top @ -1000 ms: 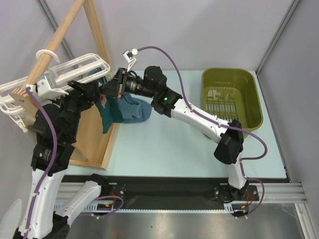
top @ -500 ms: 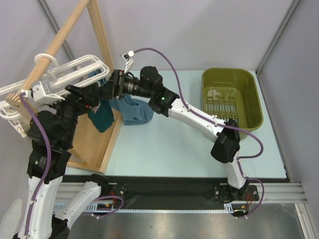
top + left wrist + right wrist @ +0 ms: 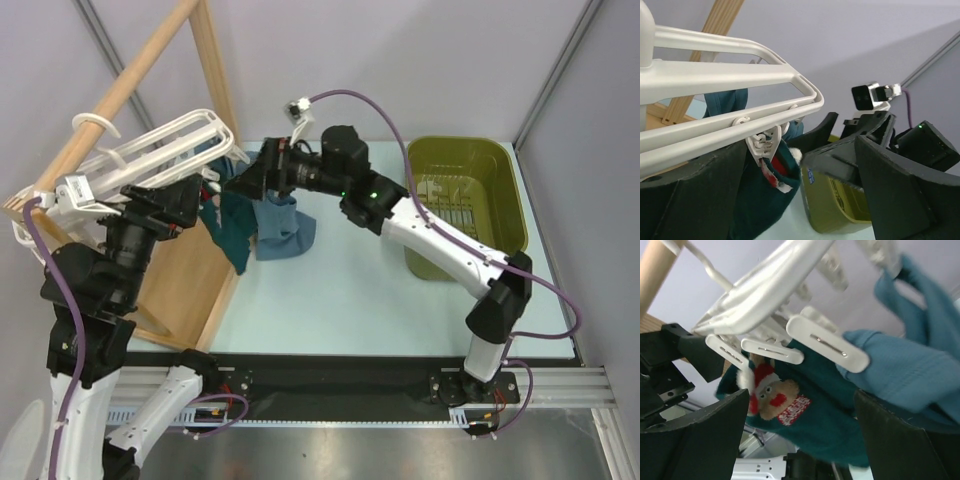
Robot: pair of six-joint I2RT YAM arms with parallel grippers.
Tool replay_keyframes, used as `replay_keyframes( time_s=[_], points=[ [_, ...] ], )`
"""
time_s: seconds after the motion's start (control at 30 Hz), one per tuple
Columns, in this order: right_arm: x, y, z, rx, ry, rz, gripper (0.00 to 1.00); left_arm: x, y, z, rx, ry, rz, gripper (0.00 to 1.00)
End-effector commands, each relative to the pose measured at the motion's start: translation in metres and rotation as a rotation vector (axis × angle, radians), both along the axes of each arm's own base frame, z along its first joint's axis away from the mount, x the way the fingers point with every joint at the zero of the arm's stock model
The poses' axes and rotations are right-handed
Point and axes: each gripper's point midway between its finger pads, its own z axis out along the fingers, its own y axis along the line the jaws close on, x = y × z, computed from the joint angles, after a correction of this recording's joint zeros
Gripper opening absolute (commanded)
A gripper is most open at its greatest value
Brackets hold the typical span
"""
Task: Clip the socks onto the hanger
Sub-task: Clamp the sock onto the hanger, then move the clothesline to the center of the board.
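two socks hang from the hanger at far left. the dark teal sock, santa motif showing, is pinched in a clip, and the steel-blue sock hangs just right of it. we see the left gripper spread wide, the right gripper too, neither holding anything.

Pale lilac-grey walls stand partly shadowed beyond the right fingers. Beneath them stretches a light blue tabletop, a wooden A-frame rack to their left, an olive basket well off right.
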Motion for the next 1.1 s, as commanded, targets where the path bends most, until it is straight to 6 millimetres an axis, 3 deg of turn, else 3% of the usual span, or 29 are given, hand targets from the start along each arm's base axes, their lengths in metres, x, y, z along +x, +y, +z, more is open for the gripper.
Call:
replay_keyframes(
  time_s=[0.0, 0.1, 0.2, 0.33, 0.57, 0.77, 0.87, 0.93, 1.0, 1.03, 1.07],
  points=[
    [0.006, -0.025, 0.019, 0.041, -0.050, -0.043, 0.92, 0.003, 0.023, -0.037, -0.238, 0.156, 0.137, 0.93],
    [0.002, -0.028, 0.023, 0.051, -0.066, -0.041, 0.93, 0.018, 0.031, -0.067, -0.192, 0.232, 0.215, 0.96],
    [-0.002, -0.025, 0.022, 0.052, -0.081, -0.003, 0.98, 0.026, 0.024, -0.086, -0.097, 0.234, 0.185, 0.97],
    [-0.004, -0.021, 0.018, 0.042, -0.110, 0.036, 1.00, 0.026, 0.010, -0.096, 0.011, 0.150, 0.095, 0.98],
    [0.001, -0.013, -0.004, 0.012, -0.083, 0.063, 1.00, 0.019, 0.009, -0.114, 0.106, 0.160, 0.076, 0.98],
    [0.004, -0.008, -0.014, -0.001, -0.058, 0.077, 0.97, -0.001, -0.013, -0.107, 0.152, 0.145, -0.080, 0.97],
    [0.008, -0.009, -0.027, -0.040, -0.043, 0.053, 0.93, -0.014, -0.029, -0.101, 0.121, 0.128, -0.186, 0.94],
    [0.015, -0.014, -0.053, -0.116, -0.008, -0.002, 0.93, -0.025, -0.044, -0.102, 0.103, 0.131, -0.286, 0.92],
    [0.019, -0.025, -0.065, -0.164, -0.011, -0.064, 0.95, -0.038, -0.057, -0.104, 0.076, 0.144, -0.377, 0.90],
    [0.034, -0.036, -0.094, -0.219, 0.031, -0.154, 0.96, -0.043, -0.061, -0.105, 0.072, 0.144, -0.412, 0.88],
    [0.039, -0.046, -0.097, -0.226, 0.049, -0.199, 0.97, -0.049, -0.065, -0.104, 0.056, 0.144, -0.442, 0.88]
  ],
)
